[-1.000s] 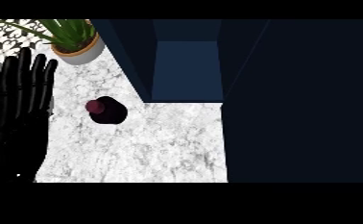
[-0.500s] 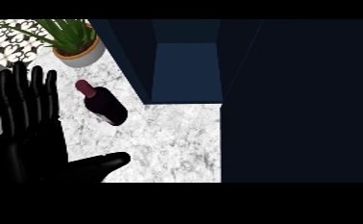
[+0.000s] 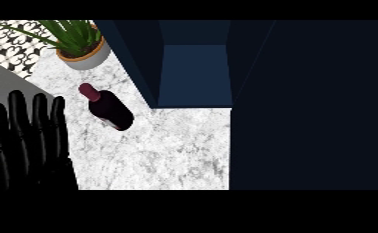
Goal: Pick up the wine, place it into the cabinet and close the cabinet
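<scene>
The wine bottle, dark with a maroon neck, lies on its side on the marble counter left of the cabinet. The dark blue cabinet is open, and its blue inside shows at the middle top. My left hand is at the left edge, open with straight fingers pointing up, a short way left of the bottle and not touching it. My right hand does not show.
A potted green plant in a grey pot stands at the counter's far left, behind the bottle. A wide dark panel fills the right side of the view. Patterned tiles show at the upper left.
My left hand has drawn back to the left edge, and its thumb no longer reaches out under the bottle. The bottle lies at about the same spot.
</scene>
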You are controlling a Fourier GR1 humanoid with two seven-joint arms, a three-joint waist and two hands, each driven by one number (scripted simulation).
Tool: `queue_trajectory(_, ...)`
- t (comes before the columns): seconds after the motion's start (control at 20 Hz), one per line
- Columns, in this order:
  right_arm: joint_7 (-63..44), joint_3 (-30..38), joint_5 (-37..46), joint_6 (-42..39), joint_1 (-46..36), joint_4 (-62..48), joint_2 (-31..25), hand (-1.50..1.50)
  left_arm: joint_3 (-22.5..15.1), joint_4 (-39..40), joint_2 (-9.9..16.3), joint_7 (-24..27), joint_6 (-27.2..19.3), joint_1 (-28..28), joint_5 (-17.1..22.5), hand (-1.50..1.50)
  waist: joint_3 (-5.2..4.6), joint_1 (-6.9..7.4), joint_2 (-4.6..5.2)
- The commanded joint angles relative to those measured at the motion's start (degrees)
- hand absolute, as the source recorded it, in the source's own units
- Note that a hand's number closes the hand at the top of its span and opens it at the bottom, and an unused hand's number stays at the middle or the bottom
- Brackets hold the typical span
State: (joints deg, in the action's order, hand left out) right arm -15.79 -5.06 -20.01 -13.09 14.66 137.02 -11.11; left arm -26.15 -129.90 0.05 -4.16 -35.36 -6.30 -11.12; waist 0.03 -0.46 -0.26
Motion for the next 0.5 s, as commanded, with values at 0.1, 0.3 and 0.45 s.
queue_trajectory(0.1, -6.9, 1.16, -6.53, 1.91, 3.88, 12.19, -0.63, -1.5, -3.45, -5.79, 0.67, -5.29, -1.71, -1.83, -5.23, -1.5, -0.01, 0.1, 0.02)
queue_trajectory(0.3, -9.42, -0.74, -5.25, 4.71, 1.72, 14.95, -0.51, -1.5, -8.34, -9.37, 0.18, -10.56, -2.77, -2.13, -11.16, -1.5, 0.03, 0.04, -0.18)
queue_trajectory(0.45, -13.49, -3.32, -3.21, 7.73, -0.99, 16.22, -0.25, -1.5, -9.84, -10.04, 1.31, -9.13, -3.77, -4.55, -11.33, -1.5, -0.07, 0.42, -0.15)
